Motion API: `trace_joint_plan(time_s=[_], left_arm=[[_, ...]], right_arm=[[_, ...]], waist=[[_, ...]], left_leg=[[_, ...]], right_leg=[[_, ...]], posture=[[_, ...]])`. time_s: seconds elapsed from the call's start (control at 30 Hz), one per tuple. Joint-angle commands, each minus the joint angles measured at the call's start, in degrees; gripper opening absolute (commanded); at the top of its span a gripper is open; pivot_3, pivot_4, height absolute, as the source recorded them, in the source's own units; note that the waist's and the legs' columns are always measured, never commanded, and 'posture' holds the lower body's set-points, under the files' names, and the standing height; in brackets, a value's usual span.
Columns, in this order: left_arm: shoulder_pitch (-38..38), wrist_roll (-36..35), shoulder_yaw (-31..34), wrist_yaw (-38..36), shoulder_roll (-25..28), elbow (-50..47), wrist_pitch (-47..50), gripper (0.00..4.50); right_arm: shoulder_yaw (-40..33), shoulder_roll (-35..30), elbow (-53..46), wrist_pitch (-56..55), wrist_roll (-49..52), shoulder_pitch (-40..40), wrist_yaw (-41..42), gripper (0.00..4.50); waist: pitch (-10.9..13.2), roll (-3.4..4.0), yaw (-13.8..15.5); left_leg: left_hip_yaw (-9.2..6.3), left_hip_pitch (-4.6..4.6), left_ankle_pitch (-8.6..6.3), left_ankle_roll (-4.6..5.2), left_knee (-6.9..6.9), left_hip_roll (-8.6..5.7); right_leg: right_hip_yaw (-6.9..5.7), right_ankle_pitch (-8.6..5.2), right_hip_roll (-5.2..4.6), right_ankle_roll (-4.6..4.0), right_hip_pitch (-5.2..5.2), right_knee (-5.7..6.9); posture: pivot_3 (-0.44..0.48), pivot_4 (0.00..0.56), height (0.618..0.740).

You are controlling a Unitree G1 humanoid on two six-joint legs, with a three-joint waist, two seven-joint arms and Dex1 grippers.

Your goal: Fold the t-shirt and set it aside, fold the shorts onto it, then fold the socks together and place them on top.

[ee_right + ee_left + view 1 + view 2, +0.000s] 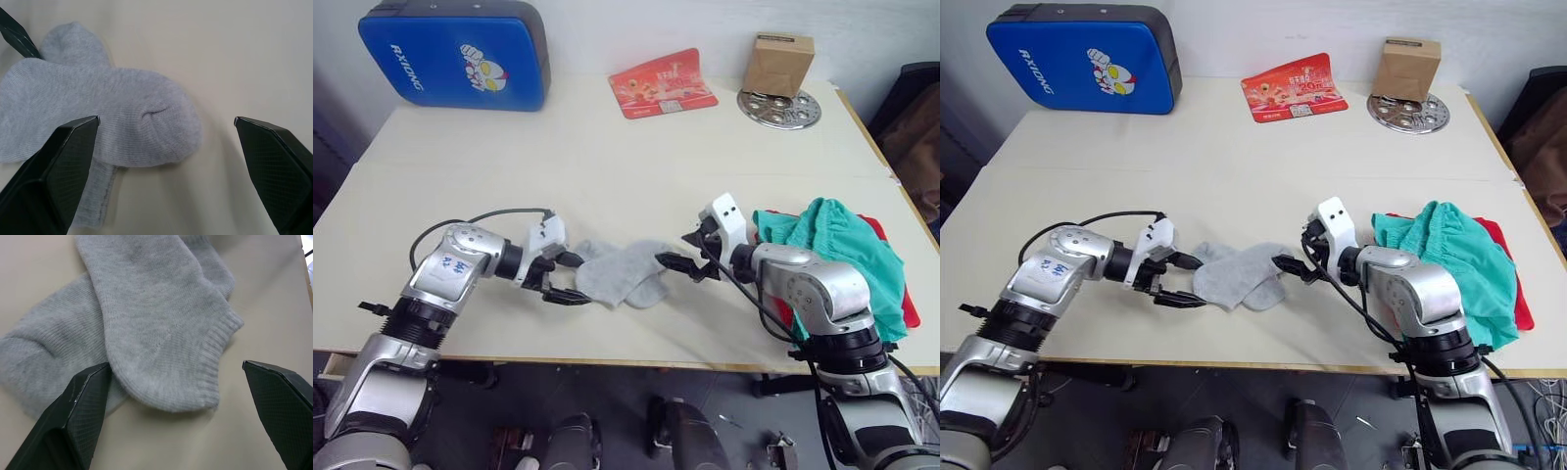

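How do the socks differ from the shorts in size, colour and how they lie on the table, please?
The socks are small and light grey; the shorts are much larger and teal-green. The socks lie overlapped, directly on the table, between both open grippers; the shorts lie bunched on the red t-shirt. Both are soft cloth.

A pale cream table (607,166) spans most of the frame. At upper left a blue padded case (455,54) lies on its far edge. At upper centre lies a red printed card (663,83). At upper right a round perforated metal disc (779,108) carries a small brown cardboard box (778,64). At lower centre the light grey socks (622,274) lie overlapped on the bare top. At right, the teal shorts (847,255) sit heaped on the red t-shirt (881,230).
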Motion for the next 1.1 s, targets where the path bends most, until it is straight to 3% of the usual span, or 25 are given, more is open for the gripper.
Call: trace_joint_plan(time_s=[0.03,0.2,0.3,0.37,0.57,0.93,1.1], left_arm=[[-0.33,0.61,1.54,0.17,-0.52,-0.35,0.15,3.89],[0.5,1.5,1.11,-0.04,-0.36,-1.52,1.15,2.25],[0.59,1.96,1.11,0.21,-0.9,-0.88,1.05,2.21],[0.51,2.09,1.28,0.58,-1.33,-0.72,1.38,1.87],[1.34,0.53,1.55,-0.52,-1.76,-3.53,4.3,0.09],[7.12,-3.39,2.02,-1.99,-0.52,-15.71,12.14,0.02],[9.04,-4.07,2.22,1.75,-1.7,-21.16,16.22,0.02]], right_arm=[[-0.3,1.0,-0.33,-0.45,-0.79,-0.63,-0.57,3.54],[-1.21,1.75,-0.3,-0.39,-1.3,-0.79,-0.85,1.73],[-1.34,1.66,-0.48,-0.1,-1.2,-0.58,-0.41,0.69],[-1.39,1.65,-0.62,0.09,-1.1,-0.46,-0.27,0.0],[-1.58,1.66,-0.72,0.54,-0.74,-0.68,0.13,0.0],[-2.49,3.53,3.94,0.24,-0.41,-7.46,1.24,0.0],[0.2,6.18,9.46,-2.44,-2.68,-12.47,2.37,0.0]], waist=[[0.0,0.0,-0.05],[0.0,0.0,-0.14],[0.0,0.0,-0.13],[0.0,0.0,-0.12],[0.0,0.0,-0.13],[0.0,0.01,-0.32],[0.0,0.01,-0.31]], left_leg=[[0.0,0.01,0.0,0.0,-0.01,0.0],[0.0,0.01,0.0,0.0,-0.01,0.02],[0.0,0.01,0.0,0.0,-0.01,0.02],[0.0,0.01,0.0,0.0,-0.01,0.02],[0.0,0.01,0.0,0.0,-0.01,0.02],[0.0,0.03,0.0,0.0,-0.02,0.04],[-0.02,0.02,0.0,0.0,-0.02,0.03]], right_leg=[[0.0,0.0,0.0,0.0,0.0,0.0],[0.0,0.0,0.01,0.0,0.0,0.01],[0.0,0.0,0.0,0.0,0.0,0.0],[0.01,0.0,0.0,0.0,0.0,0.0],[0.01,0.0,0.0,0.0,0.0,0.0],[0.04,0.0,0.01,0.0,-0.01,0.02],[0.05,0.0,0.0,0.0,-0.01,0.01]], posture=[[0.0,0.15,0.74],[0.0,0.15,0.74],[0.0,0.15,0.74],[0.0,0.15,0.74],[0.0,0.15,0.74],[0.0,0.15,0.74],[0.0,0.15,0.74]])
